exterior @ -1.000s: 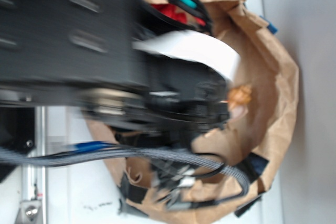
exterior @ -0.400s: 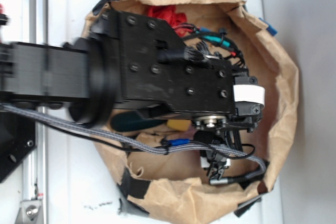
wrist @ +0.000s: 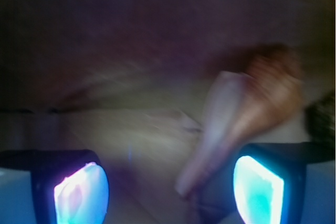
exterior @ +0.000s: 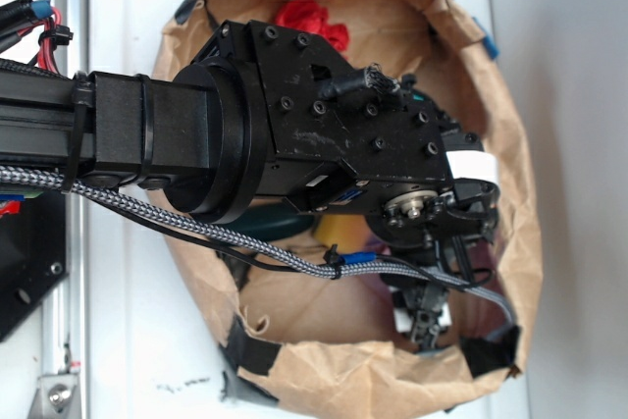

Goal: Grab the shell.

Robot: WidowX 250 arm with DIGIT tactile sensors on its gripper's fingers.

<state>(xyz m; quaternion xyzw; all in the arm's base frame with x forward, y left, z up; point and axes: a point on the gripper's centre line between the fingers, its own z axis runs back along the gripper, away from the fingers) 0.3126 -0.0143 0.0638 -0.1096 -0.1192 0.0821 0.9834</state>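
Observation:
In the wrist view the shell is tan-orange with a pale pinkish side. It lies tilted on the brown paper floor, its pointed tail aimed down-left. My gripper is open. The tail tip lies between the glowing pads, about midway between the two. The view is blurred. In the exterior view my gripper reaches down into the paper bag at its lower right, and the arm hides the shell.
The bag's crumpled walls ring the gripper closely. A red object lies at the bag's far end. A yellow sponge and a dark teal item peek out under the arm. Cables hang beside the wrist.
The arm has swung and lowered so the gripper points down into the bag's lower right. The shell, visible beside the wrist a second ago, is now covered by the arm in the exterior view.

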